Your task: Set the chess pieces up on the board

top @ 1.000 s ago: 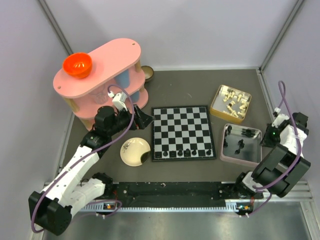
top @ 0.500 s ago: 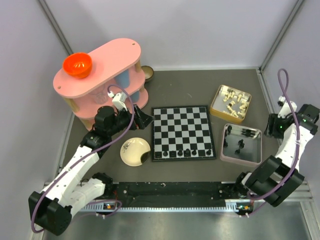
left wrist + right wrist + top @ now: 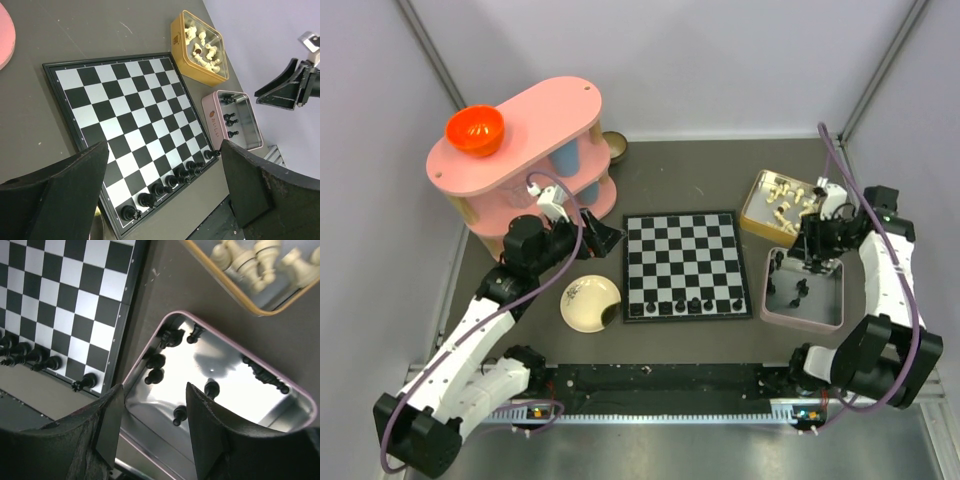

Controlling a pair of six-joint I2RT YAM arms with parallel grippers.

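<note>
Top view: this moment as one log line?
right fingers: open, above pink tin holding black chessmen | left fingers: open, beside board | board: more along near row

Two units, left arm and right arm: white moulded links between black cylindrical joints, each trailed by a looping purple cable. Tooling, left end effector and right end effector: paired matte black wedge-shaped fingers, faces scuffed and grainy, a small white block at each wrist

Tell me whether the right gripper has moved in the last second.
Yes. The right gripper has swung in toward the board, from outside the pink tin's outer edge to above the tin's far end.
</note>
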